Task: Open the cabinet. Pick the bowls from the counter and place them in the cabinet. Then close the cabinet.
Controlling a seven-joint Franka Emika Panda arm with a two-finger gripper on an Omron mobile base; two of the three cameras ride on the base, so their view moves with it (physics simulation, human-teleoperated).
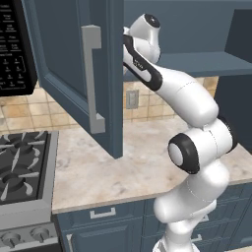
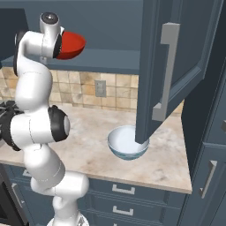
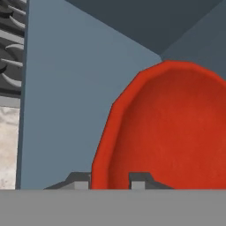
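We lift the red bowl (image 2: 70, 46) at the open cabinet (image 2: 176, 66).
Our end effector (image 3: 108, 180) pinches its rim; the white patterned bowl (image 2: 127, 143) sits on the tabletop (image 2: 88, 132).

The red bowl (image 2: 70, 45), upper left of the right base view, looks like smooth glazed ware with a soft sheen. The white bowl (image 2: 126, 143), lower centre, is smooth and glossy, its inside pale. The surface (image 1: 123, 167) is mottled beige stone, polished. The cabinet (image 1: 64, 59) doors are matt painted panels; their bar handles (image 2: 165, 73) look like brushed silver metal. The backsplash (image 2: 119, 90) is tan tile. The stove (image 1: 19, 167) grates are dull black iron.
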